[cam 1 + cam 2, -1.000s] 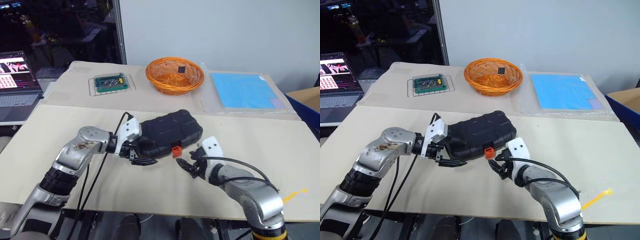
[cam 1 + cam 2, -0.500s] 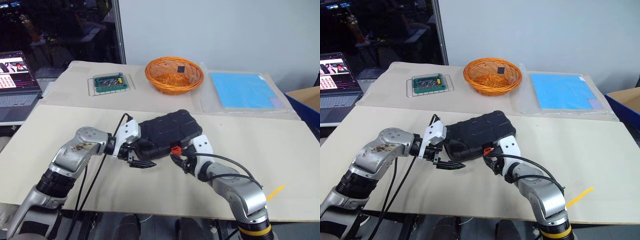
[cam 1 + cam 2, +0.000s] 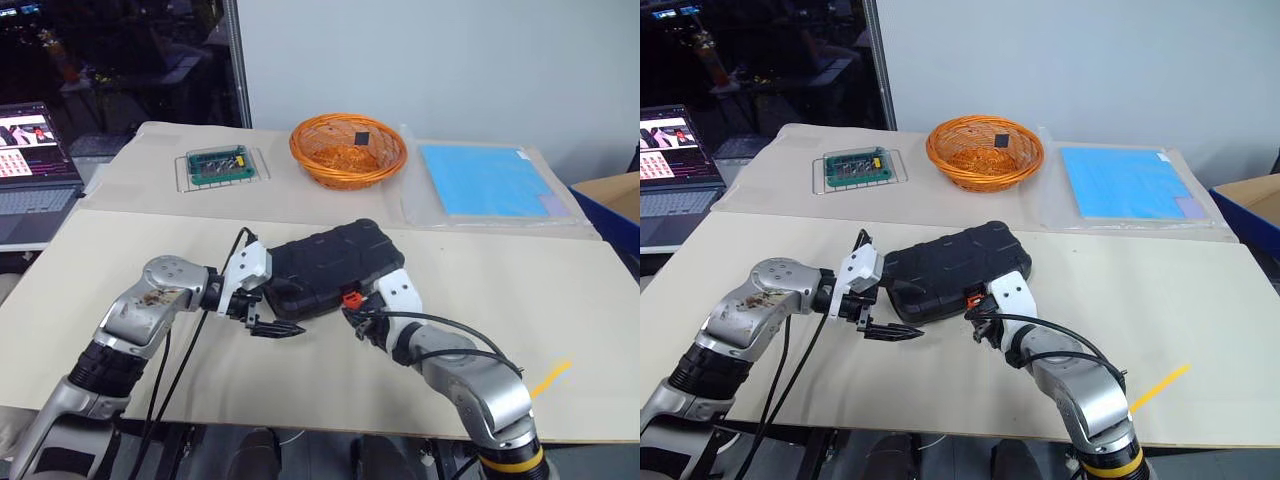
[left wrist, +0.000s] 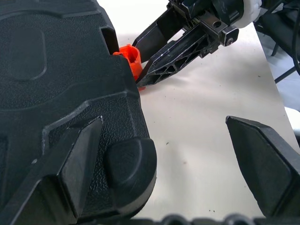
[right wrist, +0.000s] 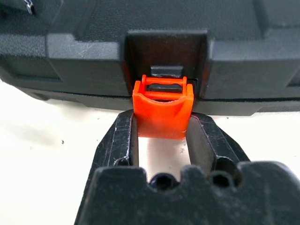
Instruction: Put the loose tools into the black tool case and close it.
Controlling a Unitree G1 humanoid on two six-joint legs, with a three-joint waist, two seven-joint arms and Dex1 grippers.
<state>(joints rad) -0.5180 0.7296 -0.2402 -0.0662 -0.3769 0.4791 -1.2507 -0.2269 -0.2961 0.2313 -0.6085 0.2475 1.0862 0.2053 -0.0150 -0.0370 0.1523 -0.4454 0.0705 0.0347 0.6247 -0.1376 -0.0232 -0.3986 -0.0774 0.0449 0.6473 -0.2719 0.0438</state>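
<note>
The black tool case (image 3: 330, 265) lies with its lid down in the middle of the table, with an orange latch (image 3: 351, 297) on its near edge. My right gripper (image 3: 353, 314) sits at that latch. In the right wrist view its two fingers (image 5: 124, 140) press against both sides of the latch (image 5: 163, 110). My left gripper (image 3: 266, 322) stands open at the case's near left corner. One finger (image 4: 70, 173) lies over the lid corner and the other (image 4: 267, 159) hangs over bare table. The loose tools are out of view.
At the back of the table are an orange wicker basket (image 3: 349, 150), a green tray of small items on a wire rack (image 3: 222, 165) and a blue sheet in plastic (image 3: 485, 180). A laptop (image 3: 35, 160) stands at far left. A yellow strip (image 3: 552, 378) lies near the front right.
My right gripper has slid left and forward from beside the latch onto it, and its fingers have narrowed around it. The left gripper has stayed open at the case's corner.
</note>
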